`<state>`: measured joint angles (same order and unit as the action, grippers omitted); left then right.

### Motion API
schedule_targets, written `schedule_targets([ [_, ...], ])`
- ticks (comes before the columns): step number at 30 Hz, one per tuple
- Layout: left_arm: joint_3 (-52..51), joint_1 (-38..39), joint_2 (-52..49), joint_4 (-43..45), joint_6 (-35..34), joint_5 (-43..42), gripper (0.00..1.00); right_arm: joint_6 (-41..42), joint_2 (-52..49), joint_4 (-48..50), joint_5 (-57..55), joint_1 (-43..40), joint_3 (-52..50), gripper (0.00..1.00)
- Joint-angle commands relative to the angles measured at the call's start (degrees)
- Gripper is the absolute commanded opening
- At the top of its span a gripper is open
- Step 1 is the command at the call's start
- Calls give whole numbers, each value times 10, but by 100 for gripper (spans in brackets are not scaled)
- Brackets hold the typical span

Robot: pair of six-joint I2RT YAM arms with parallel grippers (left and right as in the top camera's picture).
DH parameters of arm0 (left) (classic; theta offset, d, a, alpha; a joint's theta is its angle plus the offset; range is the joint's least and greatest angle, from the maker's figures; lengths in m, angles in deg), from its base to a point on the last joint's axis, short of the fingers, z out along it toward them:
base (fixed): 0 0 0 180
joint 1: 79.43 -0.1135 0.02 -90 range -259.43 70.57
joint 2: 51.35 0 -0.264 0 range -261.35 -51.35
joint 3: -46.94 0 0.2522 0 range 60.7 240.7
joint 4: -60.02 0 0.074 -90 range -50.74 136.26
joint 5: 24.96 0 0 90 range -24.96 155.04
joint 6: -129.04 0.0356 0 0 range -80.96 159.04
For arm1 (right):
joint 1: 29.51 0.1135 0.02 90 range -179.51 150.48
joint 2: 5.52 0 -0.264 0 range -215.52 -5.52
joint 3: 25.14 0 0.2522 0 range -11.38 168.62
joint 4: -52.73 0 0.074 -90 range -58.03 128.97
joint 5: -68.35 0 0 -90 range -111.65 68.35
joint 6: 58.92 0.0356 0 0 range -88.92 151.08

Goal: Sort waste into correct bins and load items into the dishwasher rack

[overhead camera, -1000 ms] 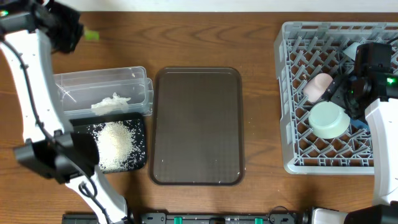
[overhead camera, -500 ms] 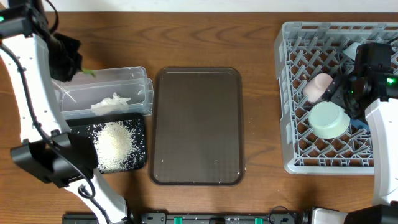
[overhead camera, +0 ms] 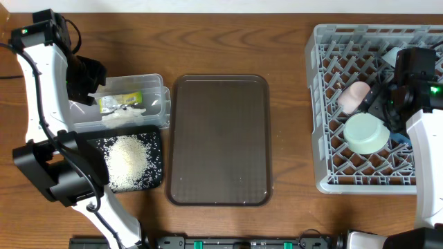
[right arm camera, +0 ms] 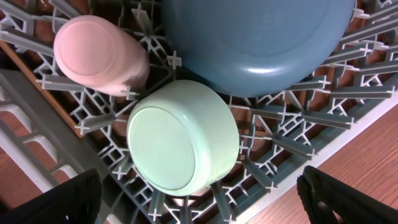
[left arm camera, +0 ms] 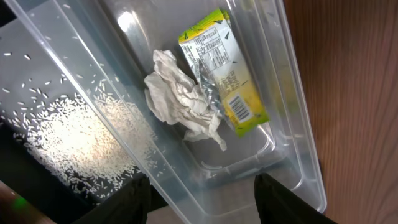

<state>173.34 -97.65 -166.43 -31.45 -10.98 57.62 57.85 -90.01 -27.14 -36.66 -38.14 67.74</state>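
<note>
1. Left gripper [left arm camera: 202,198]: jaws spread, holding nothing, above the tub [left arm camera: 293,115].
2. Wrapper [left arm camera: 227,71] lies inside the tub, touching the tissue [left arm camera: 180,99].
3. Advice: lift straight up, clear of the tub walls; avoid nudging it.

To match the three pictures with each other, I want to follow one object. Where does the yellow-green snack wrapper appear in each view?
Overhead: the snack wrapper lies at upper left, inside the clear tub.
Left wrist: it is at upper centre, lying flat on the tub's floor.
Right wrist: it is not in this picture.
Shared landmark: the crumpled white tissue, which lies right beside the wrapper in both views.
</note>
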Motion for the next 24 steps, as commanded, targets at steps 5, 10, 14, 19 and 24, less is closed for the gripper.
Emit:
schedule_targets([
  [5,5,-5,59,-6,87,-8,56,9,-1,0,-6,1,4,99],
  [10,2,-5,161,-52,120,-4,56,9,-1,0,-6,0,4,99],
  [14,-23,-5,246,-87,132,-4,57,9,-1,0,-6,1,4,99],
  [19,-121,-5,378,-94,145,-4,57,9,-1,0,-6,1,4,99],
  [24,-239,-5,508,-100,142,-5,68,9,-1,0,-6,1,4,99],
])
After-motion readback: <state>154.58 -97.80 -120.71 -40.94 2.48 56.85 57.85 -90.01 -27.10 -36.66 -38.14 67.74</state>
